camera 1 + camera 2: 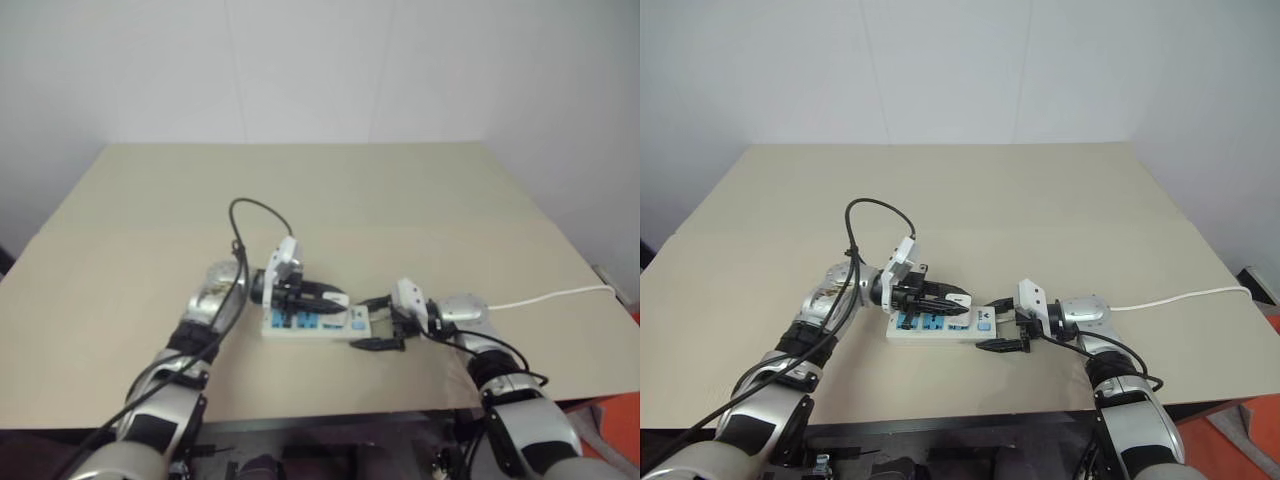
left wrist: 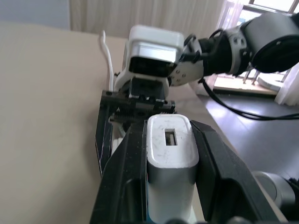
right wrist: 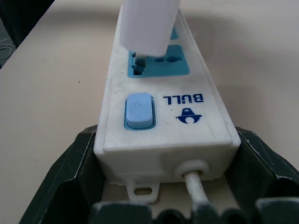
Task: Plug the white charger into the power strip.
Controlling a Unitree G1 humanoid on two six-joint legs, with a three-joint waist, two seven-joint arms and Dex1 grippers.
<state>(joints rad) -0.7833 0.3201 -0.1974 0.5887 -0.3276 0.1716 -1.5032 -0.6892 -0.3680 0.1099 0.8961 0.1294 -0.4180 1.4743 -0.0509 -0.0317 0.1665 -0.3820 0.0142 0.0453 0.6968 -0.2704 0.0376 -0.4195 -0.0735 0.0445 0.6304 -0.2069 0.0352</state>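
Table [image 1: 330, 190] bare beyond power strip [image 1: 300, 328], wide passage there. Left gripper [image 1: 335, 297] with white charger [image 1: 337, 299] covers strip's sockets. Right gripper [image 1: 385, 322] blocks cord end. Cord [image 1: 550, 296] trails across right side.

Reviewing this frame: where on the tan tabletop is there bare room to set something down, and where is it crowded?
The far half of the tan table is bare, as are its left and right flanks beyond the arms. Crowded: the near middle, where the left gripper holds the small white rectangular charger over the long white power strip, the right gripper brackets its cord end, and the thin white cord trails right.
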